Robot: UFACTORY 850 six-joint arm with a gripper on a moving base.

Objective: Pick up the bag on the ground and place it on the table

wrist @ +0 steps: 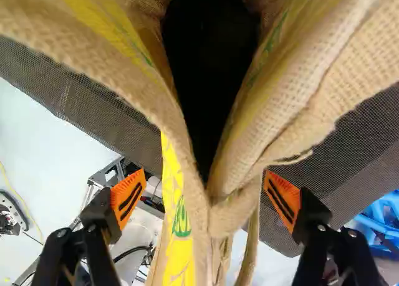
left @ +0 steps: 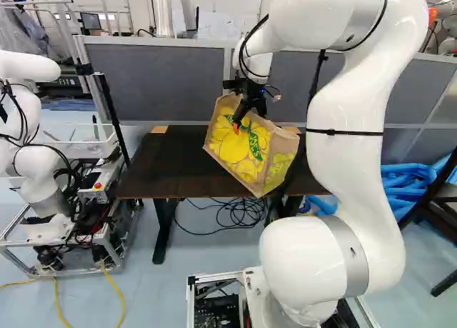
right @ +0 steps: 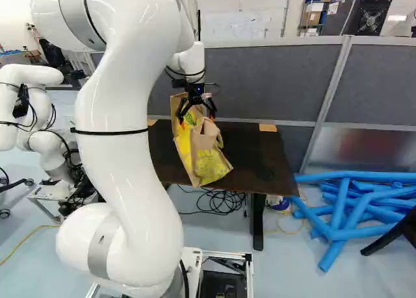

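Observation:
In the right base view my gripper (right: 197, 115) is over the dark table (right: 260, 156), at the top of the tan and yellow woven bag (right: 205, 156). The bag (left: 241, 148) leans at a tilt in the left base view, its lower corner overlapping the table's front edge; how it rests there I cannot tell. Seen from the wrist, the gripper (wrist: 204, 196) stands open, orange pads (wrist: 128, 197) wide apart. The bag's gathered rim and a strap (wrist: 248, 252) lie between the fingers, with gaps at both sides. The bag's mouth gapes ahead of them, dark inside.
Another robot (left: 43, 164) stands on a wheeled frame at the left of the left base view. Grey partitions (right: 260, 77) run behind the table. Black cables (left: 239, 212) lie on the floor beneath it. Blue tubes (right: 354, 207) and a dark chair are to its right.

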